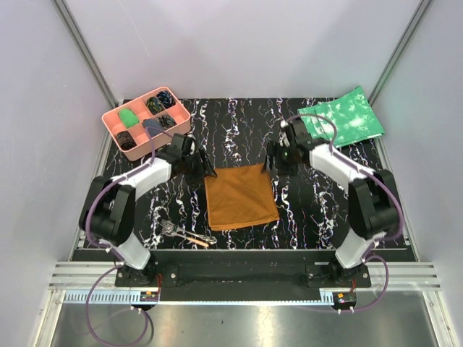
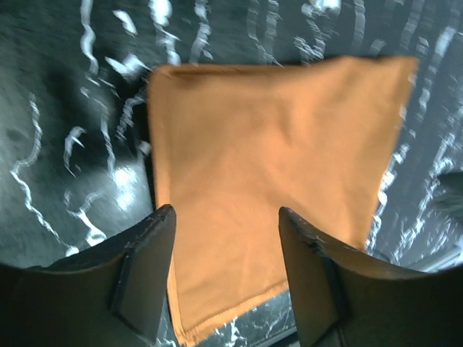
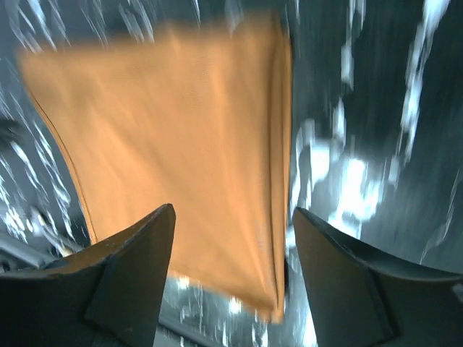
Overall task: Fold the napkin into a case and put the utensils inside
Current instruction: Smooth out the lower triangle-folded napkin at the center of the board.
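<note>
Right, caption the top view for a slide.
Left gripper and right gripper, open, at far corners of the napkin; utensils lie front-left.

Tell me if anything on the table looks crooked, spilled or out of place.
Nothing looks spilled or damaged. The napkin lies flat but turned slightly against the edges of the dark mat. The green cloth sits skewed at the far right corner, seemingly overhanging the mat. The utensils lie angled together at the near left.
</note>
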Controlling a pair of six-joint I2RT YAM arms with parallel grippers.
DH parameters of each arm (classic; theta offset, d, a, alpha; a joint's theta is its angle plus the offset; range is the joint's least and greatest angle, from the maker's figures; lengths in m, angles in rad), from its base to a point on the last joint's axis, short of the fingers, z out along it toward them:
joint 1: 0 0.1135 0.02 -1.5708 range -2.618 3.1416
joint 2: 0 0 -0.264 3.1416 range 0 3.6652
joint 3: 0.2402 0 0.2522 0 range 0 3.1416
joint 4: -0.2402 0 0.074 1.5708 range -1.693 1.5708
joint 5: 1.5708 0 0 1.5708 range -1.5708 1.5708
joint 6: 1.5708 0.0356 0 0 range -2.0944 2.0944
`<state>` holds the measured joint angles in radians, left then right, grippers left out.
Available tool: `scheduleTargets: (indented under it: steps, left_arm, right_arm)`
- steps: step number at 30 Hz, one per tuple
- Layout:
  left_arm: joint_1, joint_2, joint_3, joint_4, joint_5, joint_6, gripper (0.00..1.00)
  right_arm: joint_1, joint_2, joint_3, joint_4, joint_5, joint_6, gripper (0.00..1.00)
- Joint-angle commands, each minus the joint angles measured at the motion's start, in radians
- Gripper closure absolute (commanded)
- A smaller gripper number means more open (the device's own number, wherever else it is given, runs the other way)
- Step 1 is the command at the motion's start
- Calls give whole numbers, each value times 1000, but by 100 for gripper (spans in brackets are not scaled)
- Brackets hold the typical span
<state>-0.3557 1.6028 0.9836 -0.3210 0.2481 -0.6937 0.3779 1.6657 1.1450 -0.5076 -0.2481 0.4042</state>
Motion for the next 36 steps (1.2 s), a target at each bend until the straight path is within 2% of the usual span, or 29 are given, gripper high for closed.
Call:
scheduleTargets:
  steps: [1, 7, 8, 15, 23, 27, 28, 30, 31, 33, 36]
  left_arm:
    - [44, 58, 86, 46, -9, 0, 38]
    - [78, 117, 89, 76, -1, -7, 39]
    - [81, 132, 92, 79, 3, -7, 39]
    - [101, 183, 105, 128, 33, -43, 44]
    - [107, 232, 119, 149, 49, -61, 45]
    - [107, 243, 118, 155, 48, -66, 46]
    - [106, 247, 118, 158, 43, -67, 46]
    - [107, 249, 116, 161, 45, -69, 47]
    - [109, 252, 115, 166, 45, -70, 48]
    - [109, 255, 112, 169, 40, -76, 50]
    - [109, 264, 107, 184, 40, -86, 53]
  right_arm:
    - [-53, 162, 169, 23, -20, -87, 31]
    - [-85, 311, 282, 61, -129, -104, 46]
    - [-88, 319, 286, 69, -134, -107, 51]
    - [-100, 358, 308, 104, -186, -97, 52]
    - [-102, 400, 321, 132, -212, -81, 53]
    - [-105, 419, 341, 133, -214, -81, 63]
    - [-108, 422, 344, 133, -208, -81, 70]
    - [-111, 420, 349, 135, -203, -85, 75]
    - [-115, 419, 351, 135, -204, -85, 83]
    - [-120, 416, 351, 135, -203, -87, 90]
    - [-128, 391, 326, 135, -169, -87, 96]
